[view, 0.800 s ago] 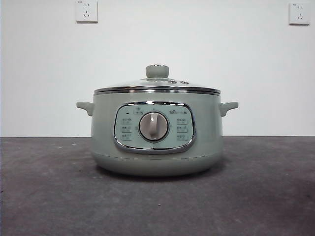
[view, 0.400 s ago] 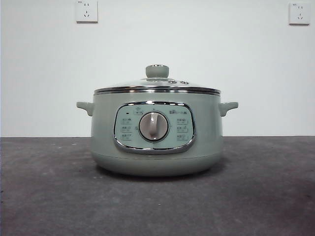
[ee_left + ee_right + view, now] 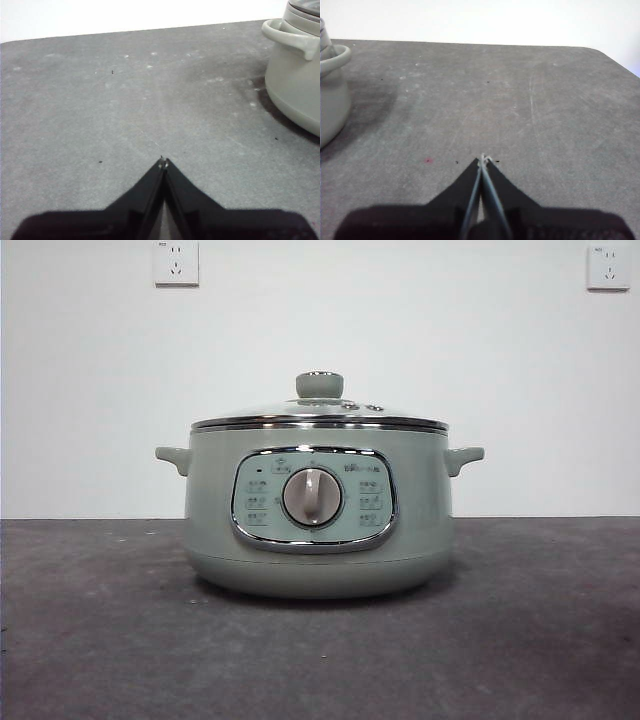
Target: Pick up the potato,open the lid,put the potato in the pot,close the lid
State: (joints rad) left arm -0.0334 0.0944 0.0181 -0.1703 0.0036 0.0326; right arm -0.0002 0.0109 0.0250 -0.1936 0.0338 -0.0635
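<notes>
Table: dark grey, takes up the lower part of the front view; white wall behind with two sockets at 11 and 1 o'clock of the frame.

Pot: dead centre of the front view, sitting flat on the table, control panel and dial facing the camera. Left wrist view catches one side handle and flank at the frame edge; right wrist view catches the other handle.

Lid: seated on the pot rim, knob at 12 o'clock of the pot, upright. Looks fully closed.

Left gripper: over bare table beside the pot, jaws pressed together tip to tip, nothing between them. Right gripper: same on the other side, jaws closed and empty.

Potato: not visible in any view. Not on the table areas shown, not in either gripper. Can't see through the lid from this angle, so can't tell if it's inside.

Change over the last second: none in the front view; pot, lid and table are identical, no arm enters frame.

My read: either idle before the start or parked after lid closure. With the lid on, both grippers empty and clear, and no potato outside, finished looks more likely, but unconfirmed.
</notes>
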